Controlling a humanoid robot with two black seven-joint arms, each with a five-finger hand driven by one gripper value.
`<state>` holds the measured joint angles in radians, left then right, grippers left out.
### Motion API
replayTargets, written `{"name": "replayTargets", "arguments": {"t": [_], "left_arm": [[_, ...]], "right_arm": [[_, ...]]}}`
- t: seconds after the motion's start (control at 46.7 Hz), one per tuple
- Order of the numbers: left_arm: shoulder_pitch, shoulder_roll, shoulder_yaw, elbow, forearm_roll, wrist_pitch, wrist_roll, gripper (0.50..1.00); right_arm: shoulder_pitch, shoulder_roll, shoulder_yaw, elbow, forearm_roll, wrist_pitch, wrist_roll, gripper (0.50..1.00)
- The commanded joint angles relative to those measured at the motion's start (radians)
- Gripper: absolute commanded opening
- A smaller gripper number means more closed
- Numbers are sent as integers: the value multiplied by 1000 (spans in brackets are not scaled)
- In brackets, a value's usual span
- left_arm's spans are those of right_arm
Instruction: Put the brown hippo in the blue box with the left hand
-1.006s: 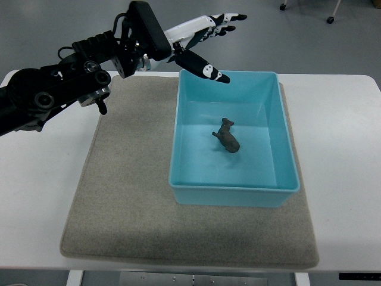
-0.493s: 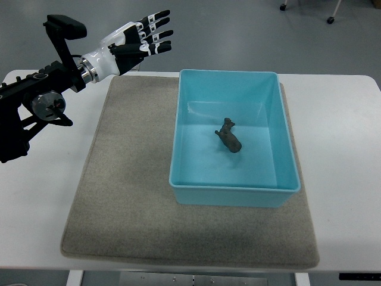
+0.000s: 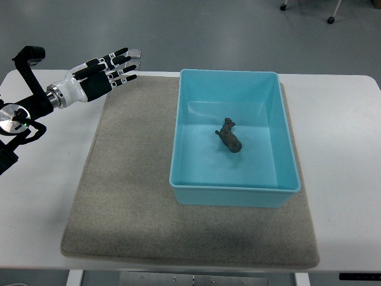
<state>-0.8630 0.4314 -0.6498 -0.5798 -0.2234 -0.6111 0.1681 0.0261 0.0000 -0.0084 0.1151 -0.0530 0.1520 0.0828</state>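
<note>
The brown hippo [image 3: 229,136] lies on the floor of the blue box [image 3: 233,192], near its middle, well apart from the left hand [image 3: 101,76] and to that hand's right in the top view. The box sits on a grey mat [image 3: 128,196] spread over the white table [image 3: 345,155]. The left hand hangs above the mat's far left corner, outside the box, its fingers [image 3: 126,64] spread and straight, holding nothing.
</note>
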Motion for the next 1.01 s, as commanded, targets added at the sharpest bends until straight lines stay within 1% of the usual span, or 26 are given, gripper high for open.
{"name": "replayTargets", "arguments": {"t": [0.0, 0.171, 0.407, 0.707, 0.985], "left_arm": [[25, -2, -69, -2, 6, 0, 16, 1000], [41, -2, -126, -5, -1, 0, 57, 1000], [41, -3, -148, -2, -14, 0, 56, 1000], [39, -11, -152, 0, -14, 0, 36, 1000], [39, -11, -202, 0, -14, 0, 30, 1000]], "right_arm": [[0, 0, -1, 0, 1, 0, 0, 936], [0, 0, -1, 0, 1, 0, 0, 936], [0, 0, 1, 0, -1, 0, 0, 936], [0, 0, 1, 0, -1, 0, 0, 936], [0, 0, 1, 0, 1, 0, 0, 936]]}}
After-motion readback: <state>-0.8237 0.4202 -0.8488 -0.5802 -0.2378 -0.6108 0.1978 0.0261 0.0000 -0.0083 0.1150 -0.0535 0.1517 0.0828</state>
